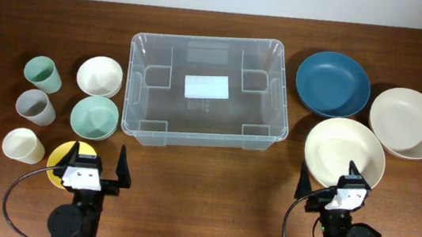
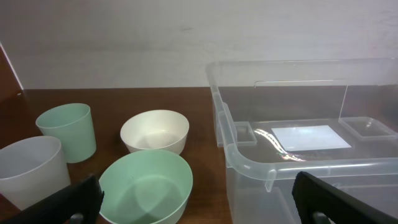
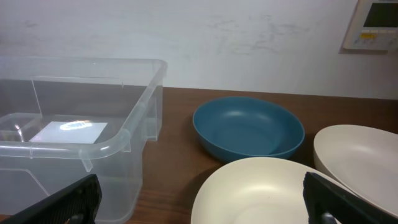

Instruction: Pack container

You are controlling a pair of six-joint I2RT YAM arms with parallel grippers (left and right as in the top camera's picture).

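Observation:
The container [image 1: 135, 86] is a clear plastic bin with a white label on its base, at the table's middle back, and nothing lies in it. It also shows in the left wrist view [image 2: 261, 165] and in the right wrist view [image 3: 118, 140]. My left gripper [image 1: 97, 163] is open and holds nothing at the front left, above a yellow plate [image 1: 59, 153]. In its wrist view [image 2: 199, 202] a mint bowl [image 2: 146, 186] lies between the fingers' line. My right gripper [image 1: 328, 180] is open and holds nothing at the front right, over the near edge of a cream bowl [image 1: 343, 146] [image 3: 273, 193].
Left of the bin stand a mint cup [image 1: 43, 74], a grey cup [image 1: 35, 106], a cream cup [image 1: 23, 145], a white bowl [image 1: 100, 76] and a mint bowl [image 1: 94, 115]. Right of it lie a blue bowl [image 1: 332, 83] and a second cream bowl [image 1: 407, 121].

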